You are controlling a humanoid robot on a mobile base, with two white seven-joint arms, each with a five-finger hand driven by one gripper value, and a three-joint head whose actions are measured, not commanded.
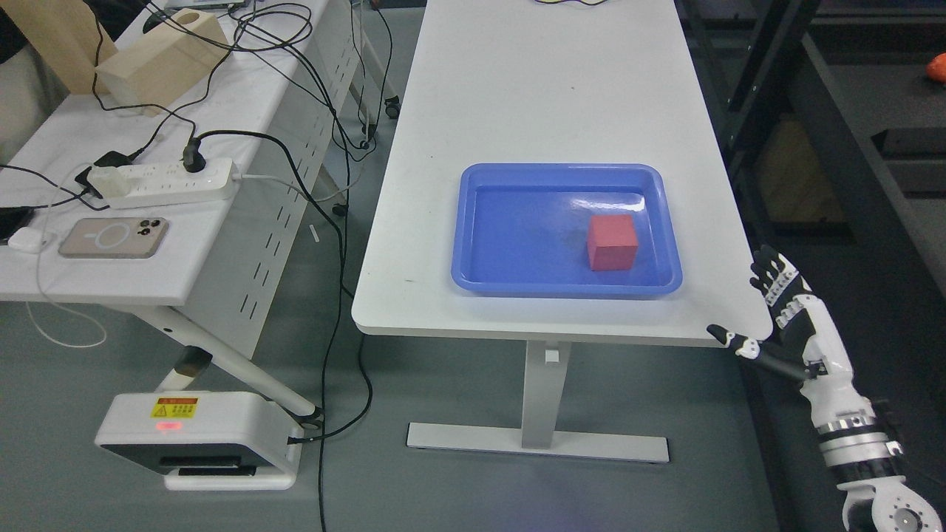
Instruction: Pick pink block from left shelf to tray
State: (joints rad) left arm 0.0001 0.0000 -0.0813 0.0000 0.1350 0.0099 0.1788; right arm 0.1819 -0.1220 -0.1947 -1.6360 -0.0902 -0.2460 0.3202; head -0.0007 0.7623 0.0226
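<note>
Right hand [768,310]: fingers spread, empty, hanging off table's near right corner. Left hand: not in your view.
Table [547,96]: one, white.
Tray [480,222]: one, blue, on table.
Pink block [612,242]: one, reddish-pink cube, lying inside tray, right of middle, apart from hand.
Step, as you may judge: placement looks done, hand clear. Next move calls only for pulling arm away without clipping table edge.
Side desk [170,273]: one power strip [170,182], one phone [113,237].

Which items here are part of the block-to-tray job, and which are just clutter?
Job: pink block, blue tray, right hand.
Clutter: power strip, phone, wooden box, cables.
</note>
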